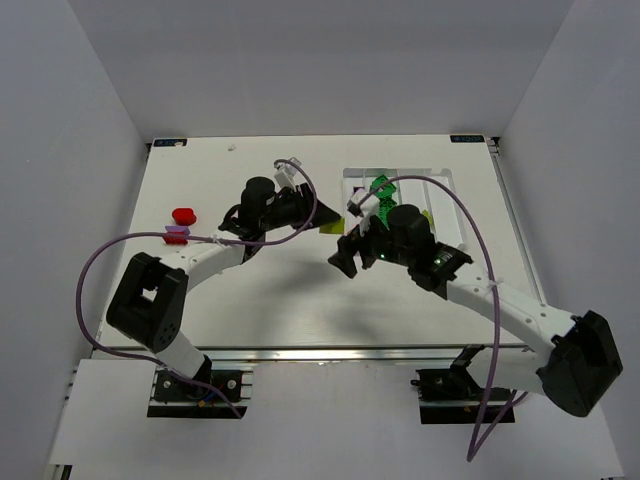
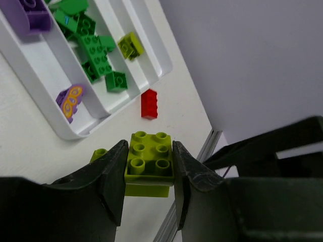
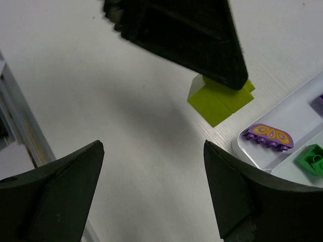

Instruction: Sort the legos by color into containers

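The right gripper (image 3: 151, 151) is seen spread wide above bare worktop (image 3: 101, 91), nothing held between. At the top, a yellow-green lego (image 3: 222, 101) is partly covered by the left gripper (image 3: 229, 75). At the tray (image 3: 240, 146) corner, a purple lego (image 3: 267, 136) and a green lego (image 3: 312, 159) are kept in neighbouring compartments.

yellow-green brick (image 2: 150, 159): moulded plastic, smooth, soft sheen on the studs
green bricks (image 2: 96, 55): smooth plastic, glossy
red brick (image 2: 149, 103): smooth plastic, slight gloss
purple curved brick (image 2: 70, 101): smooth plastic with a printed yellow pattern
tray (image 2: 55, 126): white plastic, glossy, smooth rounded rim
table (image 3: 126, 101): white, matt, faint fine grain lines
left gripper fingers (image 2: 108, 186): black plastic, matt
right gripper fingers (image 3: 55, 191): black plastic, matt
cables (image 1: 95, 265): smooth purple sheath
table frame rail (image 1: 300, 352): bare metal, dull silver
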